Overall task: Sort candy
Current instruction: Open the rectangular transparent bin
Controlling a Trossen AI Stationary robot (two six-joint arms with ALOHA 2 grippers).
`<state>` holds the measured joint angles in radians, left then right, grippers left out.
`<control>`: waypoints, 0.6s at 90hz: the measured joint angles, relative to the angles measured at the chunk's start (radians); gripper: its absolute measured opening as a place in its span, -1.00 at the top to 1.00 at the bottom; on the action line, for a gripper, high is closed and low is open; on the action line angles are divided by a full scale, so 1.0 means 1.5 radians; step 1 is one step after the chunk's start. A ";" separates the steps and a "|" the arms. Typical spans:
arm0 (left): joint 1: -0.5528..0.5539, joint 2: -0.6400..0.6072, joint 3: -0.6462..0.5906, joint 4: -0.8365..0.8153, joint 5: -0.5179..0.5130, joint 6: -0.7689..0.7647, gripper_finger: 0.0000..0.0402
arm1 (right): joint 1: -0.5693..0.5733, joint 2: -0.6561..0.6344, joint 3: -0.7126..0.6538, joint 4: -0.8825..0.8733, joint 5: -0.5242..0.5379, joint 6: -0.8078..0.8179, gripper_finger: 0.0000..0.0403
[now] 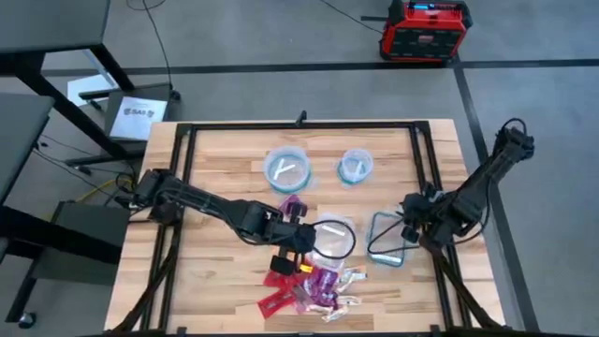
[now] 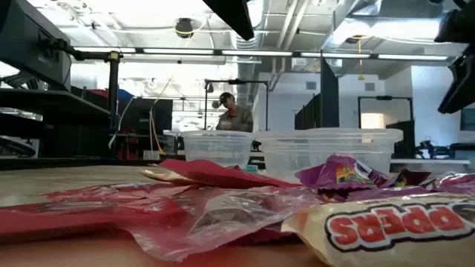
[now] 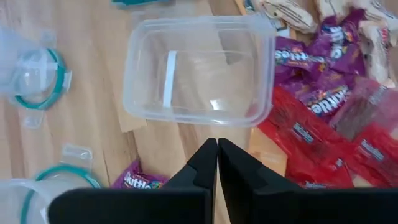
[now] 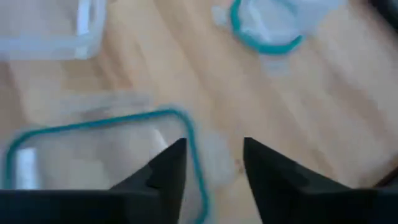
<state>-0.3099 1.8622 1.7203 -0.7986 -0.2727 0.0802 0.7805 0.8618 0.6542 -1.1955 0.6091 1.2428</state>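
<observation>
Left claw (image 3: pixel 217 163) closed, right claw (image 4: pixel 214 163) apart; two bowls (image 1: pixel 289 169), one tub (image 3: pixel 199 71).

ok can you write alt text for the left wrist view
The left gripper, its dark fingers pressed shut and empty, hovers over the wooden table just short of an empty clear rectangular plastic tub. Purple, red and whitish wrapped candy is heaped beside the tub, and clear round bowls with teal rims stand on its other side.

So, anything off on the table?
Nothing spilled or damaged. One purple candy lies apart from the pile, near the larger bowl, on the far side of the tub.
</observation>
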 joint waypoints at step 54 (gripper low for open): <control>0.014 -0.011 -0.004 -0.117 -0.001 -0.088 1.00 | -0.272 0.250 0.018 0.491 -0.078 -0.311 -0.11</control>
<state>-0.2893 1.8462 1.7138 -0.9736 -0.2748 -0.0524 0.3732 1.2362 0.6807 -0.4595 0.4915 0.7763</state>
